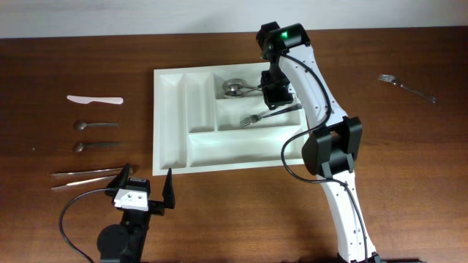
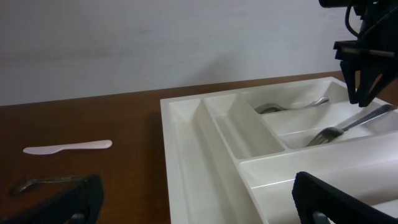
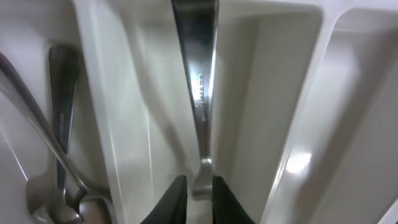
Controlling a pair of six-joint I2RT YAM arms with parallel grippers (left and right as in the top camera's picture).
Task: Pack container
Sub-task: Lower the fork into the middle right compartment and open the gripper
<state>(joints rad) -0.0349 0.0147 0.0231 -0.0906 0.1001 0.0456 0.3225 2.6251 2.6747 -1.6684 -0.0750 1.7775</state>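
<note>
Tray is placed on the bench, spoons laid in its far compartment. Right gripper is set narrow above a fork, not gripping it. Left gripper is spread wide nearby.

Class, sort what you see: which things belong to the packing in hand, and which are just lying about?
In hand: container; fork at the right gripper, below its jaws; packed spoons.
Lying about, probably awaiting their turn: white knife; loose spoons; long thin metal pieces; second fork, far right.
</note>
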